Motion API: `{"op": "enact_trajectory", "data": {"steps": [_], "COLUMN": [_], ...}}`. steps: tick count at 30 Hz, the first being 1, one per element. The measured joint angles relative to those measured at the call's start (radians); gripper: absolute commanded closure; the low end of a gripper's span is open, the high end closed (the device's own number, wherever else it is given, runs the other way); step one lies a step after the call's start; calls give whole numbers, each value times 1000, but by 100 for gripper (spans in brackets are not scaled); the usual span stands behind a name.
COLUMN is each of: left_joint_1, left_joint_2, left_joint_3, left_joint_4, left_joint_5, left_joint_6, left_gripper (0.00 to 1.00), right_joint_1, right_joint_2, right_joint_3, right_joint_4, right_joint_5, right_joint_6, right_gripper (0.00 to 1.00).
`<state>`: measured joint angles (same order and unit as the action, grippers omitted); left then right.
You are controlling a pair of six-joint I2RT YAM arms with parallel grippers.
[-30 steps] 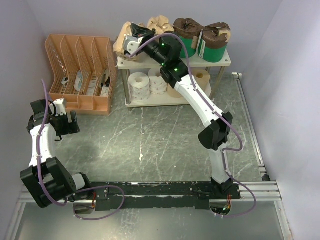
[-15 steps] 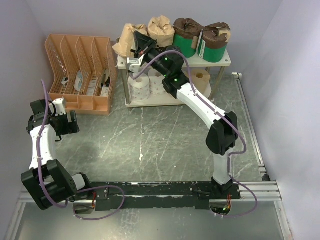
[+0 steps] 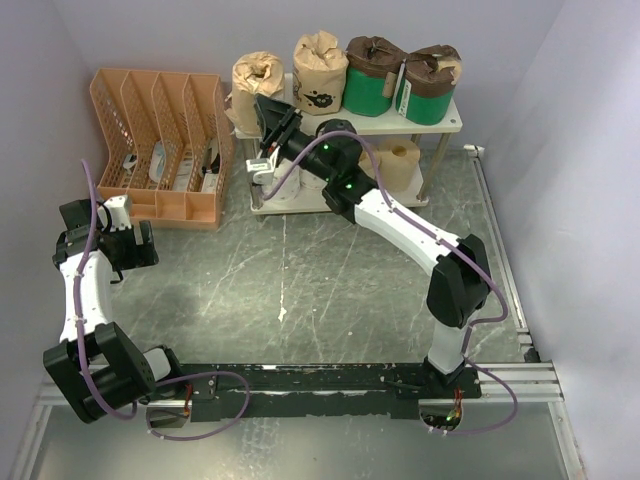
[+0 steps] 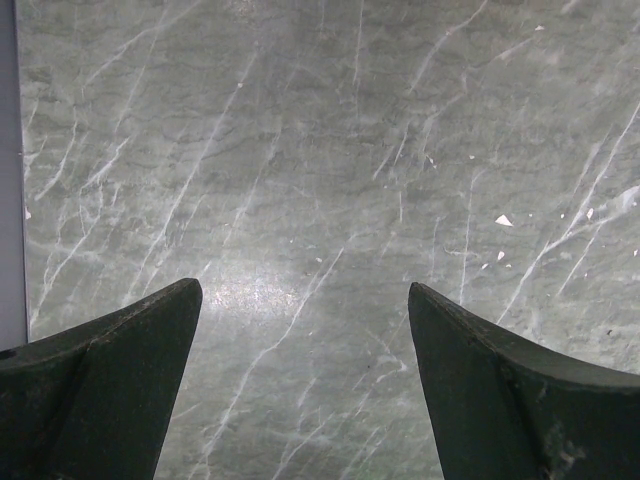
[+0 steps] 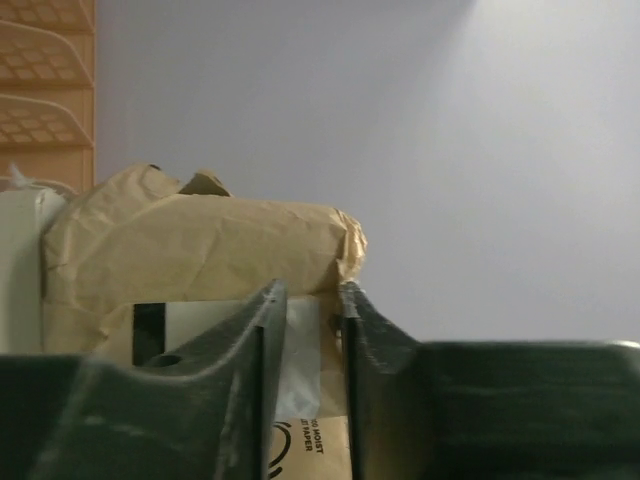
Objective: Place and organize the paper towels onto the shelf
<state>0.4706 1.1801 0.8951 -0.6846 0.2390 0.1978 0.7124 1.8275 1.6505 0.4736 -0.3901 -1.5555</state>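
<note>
The shelf [image 3: 452, 123] stands at the back. On its top board stand two upright tan-paper-wrapped rolls [image 3: 257, 76] [image 3: 320, 62] and two green-wrapped rolls [image 3: 371, 68] [image 3: 431, 76]. A bare tan roll [image 3: 405, 158] shows on the lower board; the other rolls there are mostly hidden behind my right arm. My right gripper [image 3: 266, 108] is just in front of the left tan-wrapped roll [image 5: 200, 250]. Its jaws [image 5: 312, 290] stand almost together and hold nothing. My left gripper [image 3: 135, 246] is open and empty over bare table [image 4: 305, 300].
An orange slotted file organizer [image 3: 160, 140] stands left of the shelf and shows in the right wrist view [image 5: 45, 80]. Walls close the back and both sides. A metal rail [image 3: 505, 270] runs along the table's right edge.
My right gripper came down from over the shelf's top and drew back toward the front left. The left tan-wrapped roll went from leaning to upright. The left arm has not moved.
</note>
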Motion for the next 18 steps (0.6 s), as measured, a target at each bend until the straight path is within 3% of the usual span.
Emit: {"op": "enact_trajectory", "data": {"steps": [3,5,6,7,13,18], "left_joint_1": [0,0,0,0,0,0], "left_joint_2": [-1,-2,-3,-5,-11,-11], "left_joint_3": [0,0,0,0,0,0], "left_joint_4": [0,0,0,0,0,0], "left_joint_5": [0,0,0,0,0,0], "left_joint_6": [0,0,0,0,0,0], "left_gripper": [4,4,4,4,4,4], "right_joint_1": [7,10,13,15,35,96], "right_joint_2": [0,0,0,0,-5,-84], "right_joint_3": [-2,-3,-3,-3,-15,-146], "right_joint_4": [-35,-53,-64,-74,-110,-114], "right_joint_5": [21,39,48,57,97,150], "right_joint_6": [-14,-20,-23,-26,-57,-73], "right_gripper": [45,24,9,1,0,0]}}
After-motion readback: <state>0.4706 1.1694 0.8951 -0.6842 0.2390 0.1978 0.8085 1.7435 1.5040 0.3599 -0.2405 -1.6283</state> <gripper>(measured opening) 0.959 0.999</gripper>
